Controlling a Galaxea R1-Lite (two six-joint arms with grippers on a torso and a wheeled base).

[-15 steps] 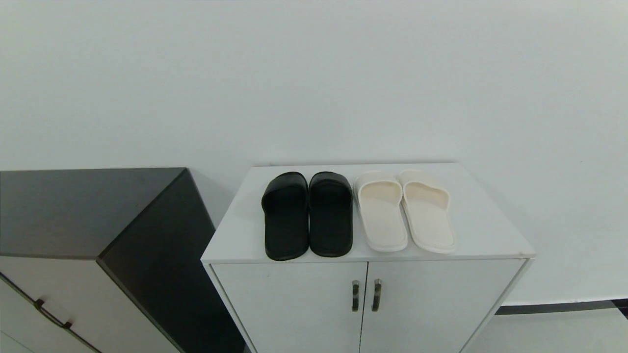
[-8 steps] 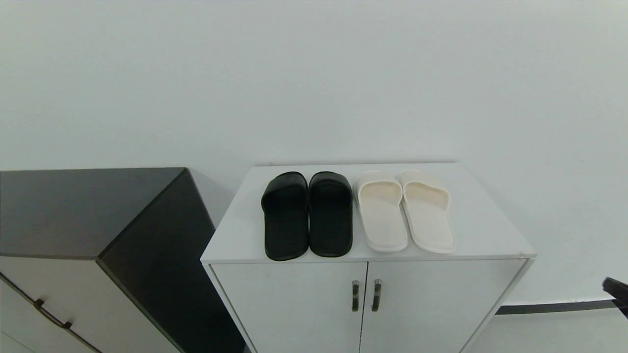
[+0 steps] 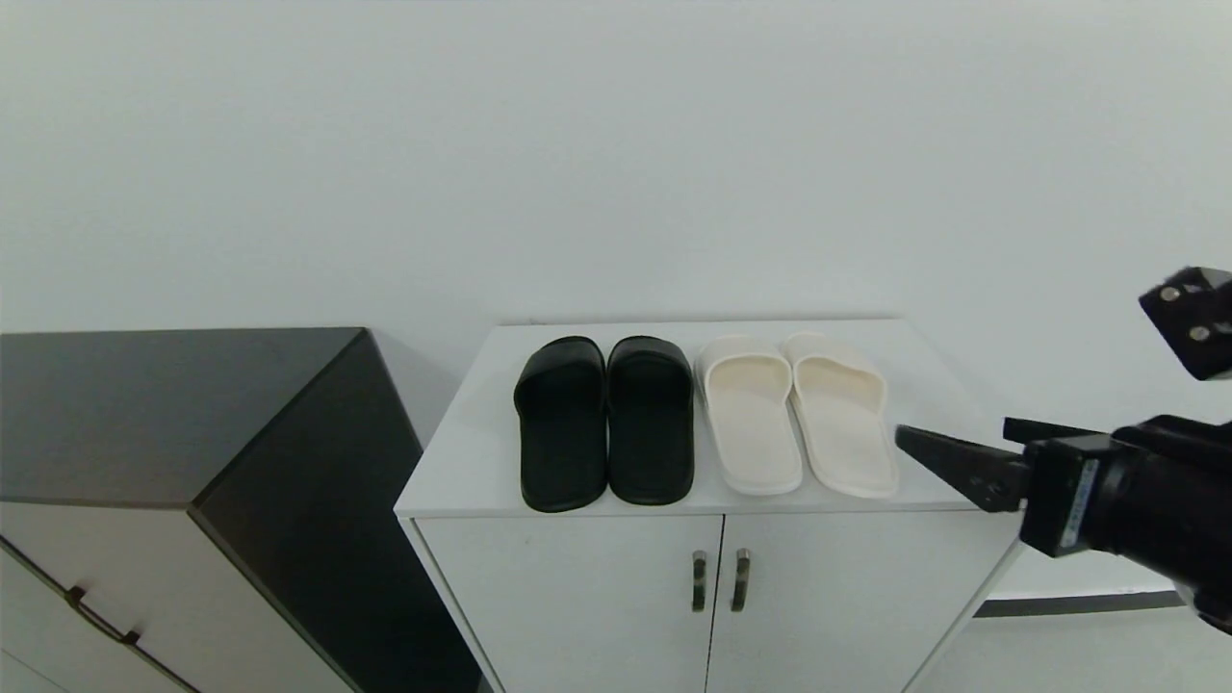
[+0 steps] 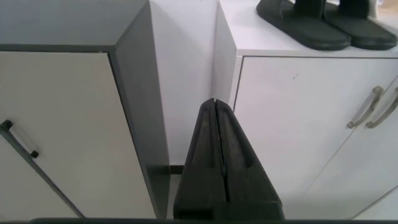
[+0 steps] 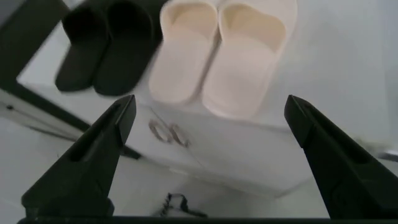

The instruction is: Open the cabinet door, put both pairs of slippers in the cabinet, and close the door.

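Note:
A white cabinet (image 3: 577, 616) stands against the wall with both doors closed and two metal handles (image 3: 718, 579) at the middle seam. On its top lie a black pair of slippers (image 3: 606, 423) and, to their right, a cream pair of slippers (image 3: 799, 414). My right gripper (image 3: 953, 428) hovers open by the cabinet's right front corner, level with the top. From above it looks down on the cream slippers (image 5: 224, 50), with its gripper (image 5: 210, 102) spread wide. My left gripper (image 4: 215, 106) is shut and empty, low before the gap left of the white cabinet (image 4: 292, 124).
A larger cabinet with a dark top (image 3: 173, 414) and a pale drawer front with a handle (image 3: 101, 616) stands close on the left. A plain wall runs behind both. Bare floor and a dark baseboard (image 3: 1078, 604) lie to the right.
My right arm has come into the head view from the right edge, rising and moving left toward the cabinet's right front corner. The slippers and doors have not moved.

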